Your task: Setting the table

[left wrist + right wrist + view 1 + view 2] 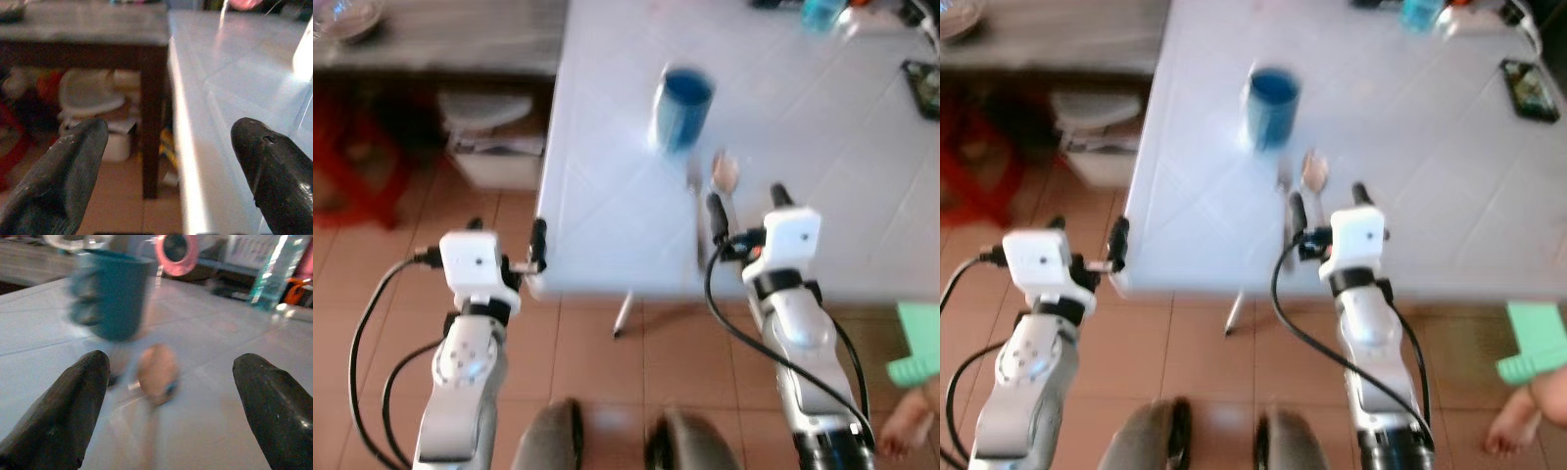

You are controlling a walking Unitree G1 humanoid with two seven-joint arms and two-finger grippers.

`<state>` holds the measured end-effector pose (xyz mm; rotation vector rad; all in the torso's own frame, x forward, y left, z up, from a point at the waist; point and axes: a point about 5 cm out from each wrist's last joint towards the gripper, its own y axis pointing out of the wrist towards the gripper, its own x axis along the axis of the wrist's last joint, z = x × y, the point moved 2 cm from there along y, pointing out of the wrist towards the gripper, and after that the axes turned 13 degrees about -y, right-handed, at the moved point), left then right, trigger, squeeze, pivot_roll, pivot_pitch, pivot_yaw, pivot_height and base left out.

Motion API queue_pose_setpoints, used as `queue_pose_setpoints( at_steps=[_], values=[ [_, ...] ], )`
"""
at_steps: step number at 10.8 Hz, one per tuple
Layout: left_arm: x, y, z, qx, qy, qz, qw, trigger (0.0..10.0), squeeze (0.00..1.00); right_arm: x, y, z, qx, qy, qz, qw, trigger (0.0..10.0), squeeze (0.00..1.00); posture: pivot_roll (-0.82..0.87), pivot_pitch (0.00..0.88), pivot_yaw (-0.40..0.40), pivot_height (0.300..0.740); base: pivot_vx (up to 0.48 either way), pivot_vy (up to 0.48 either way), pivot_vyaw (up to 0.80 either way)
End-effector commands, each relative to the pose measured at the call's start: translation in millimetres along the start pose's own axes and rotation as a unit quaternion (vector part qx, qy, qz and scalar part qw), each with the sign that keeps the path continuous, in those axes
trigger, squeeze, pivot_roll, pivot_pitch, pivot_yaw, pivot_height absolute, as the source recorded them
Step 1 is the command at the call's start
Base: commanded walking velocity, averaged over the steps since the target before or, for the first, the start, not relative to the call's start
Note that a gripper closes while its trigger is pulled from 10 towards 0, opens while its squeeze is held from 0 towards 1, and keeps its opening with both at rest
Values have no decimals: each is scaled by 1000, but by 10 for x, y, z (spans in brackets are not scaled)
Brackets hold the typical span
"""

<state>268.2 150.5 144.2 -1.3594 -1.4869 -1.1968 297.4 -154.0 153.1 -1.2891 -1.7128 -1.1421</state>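
A blue cup point(683, 106) stands on the white table point(822, 186), blurred. Just in front of it lie a spoon point(724, 174) and a thin metal utensil point(695, 186), side by side. My right gripper point(744, 201) hovers open over the table's near edge, its fingers pointing at the spoon point(156, 372) and cup point(110, 293), touching neither. My left gripper point(507, 233) is open at the table's near left corner point(186, 147), one finger point(274, 166) over the table top and the other off its side, holding nothing.
A dark wooden table point(440, 39) with a glass bowl point(347, 15) stands to the left, with a white bin point(489, 137) and a red stool point(352, 166) below it. A phone point(1533, 88) lies at the table's right. A person's foot point(1518, 421) and a green object point(1538, 343) are at lower right.
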Motion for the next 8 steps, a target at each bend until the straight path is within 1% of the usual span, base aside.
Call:
queue_pose_setpoints(
  at_steps=[1,2,4,5,6,7,8],
  values=[
    [-60,-14,17,13,7,1,1000,10000,0,-42,-22,-70,-8,-8,5,1000,10000,0,23,188,-45,740,0,0,0],
    [-110,-28,134,39,18,4,999,10000,0,-52,-19,-74,-8,-10,3,1000,10000,0,29,153,-51,740,0,0,0],
    [-207,-135,302,70,44,10,997,10000,0,-142,-71,-68,-10,-14,13,1000,10000,0,50,93,-61,740,0,0,0],
    [-294,-221,439,100,48,13,994,10000,0,-216,-103,-24,-1,-19,19,1000,10000,0,70,48,-73,740,0,0,0],
    [-311,-219,542,131,59,3,990,10000,0,-244,-58,32,13,-22,15,1000,10000,0,86,21,-86,740,0,0,0],
    [-299,-197,572,139,67,-7,988,10000,0,-229,1,68,23,-24,6,999,10000,0,95,8,-97,740,0,0,0],
    [-300,-150,561,138,68,-15,988,10000,0,-219,86,85,28,-27,-1,999,10000,0,102,0,-107,740,0,0,0]
  ],
)
